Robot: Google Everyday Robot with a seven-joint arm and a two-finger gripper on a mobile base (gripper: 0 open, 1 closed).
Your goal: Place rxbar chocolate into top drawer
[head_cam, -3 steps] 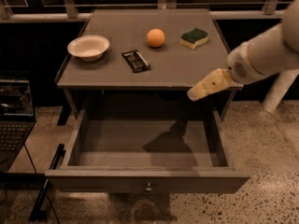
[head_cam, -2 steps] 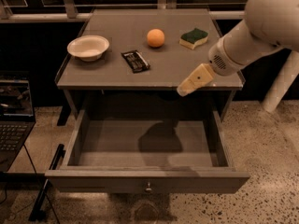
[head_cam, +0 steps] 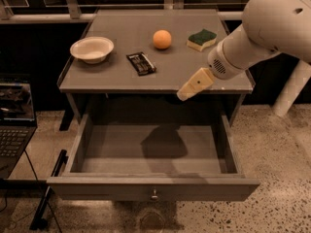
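Note:
The rxbar chocolate [head_cam: 141, 63] is a flat black wrapper lying on the grey table top [head_cam: 116, 76], left of centre. The top drawer [head_cam: 153, 190] is pulled wide open below the table, its inside bare, a small round knob at the front centre. My gripper [head_cam: 185, 93] is a pale beige tip on the big white arm [head_cam: 272, 23]. It hangs over the table's front edge, to the right of the bar and apart from it, above the open drawer. It holds nothing that I can see.
A white bowl [head_cam: 92, 49] sits at the table's left, an orange ball [head_cam: 162, 39] at the back centre, a green-and-yellow sponge [head_cam: 202, 39] at the back right. A laptop [head_cam: 14, 120] stands on a black stand to the left. A white post [head_cam: 291, 89] stands at the right.
The arm has swung left. The gripper has moved left along the table's front edge, closer to the bar. The bar and drawer have not moved.

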